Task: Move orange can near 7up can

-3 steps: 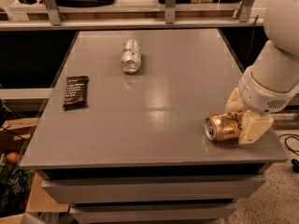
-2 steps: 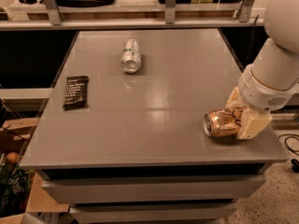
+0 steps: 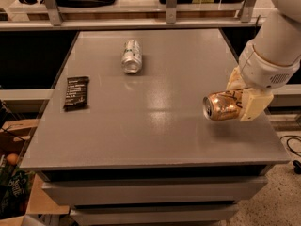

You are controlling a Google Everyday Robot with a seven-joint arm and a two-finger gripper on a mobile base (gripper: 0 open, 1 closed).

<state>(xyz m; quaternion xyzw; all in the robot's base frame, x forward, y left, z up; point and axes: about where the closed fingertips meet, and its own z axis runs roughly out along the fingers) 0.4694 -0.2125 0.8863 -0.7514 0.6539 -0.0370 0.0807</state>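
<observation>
The orange can is shiny orange-gold, held on its side with its silver top facing left, a little above the grey table near the right edge. My gripper is shut on the orange can, with cream fingers around its right end. The 7up can is silvery-white with green markings and lies on its side at the far middle-left of the table, well apart from the orange can.
A flat black packet lies near the table's left edge. Metal shelving rails run along the far side. Boxes and clutter sit on the floor at the left. Cables lie on the floor at the right.
My gripper has lifted the orange can off the table and carried it slightly left and up. The 7up can and the packet have not moved.
</observation>
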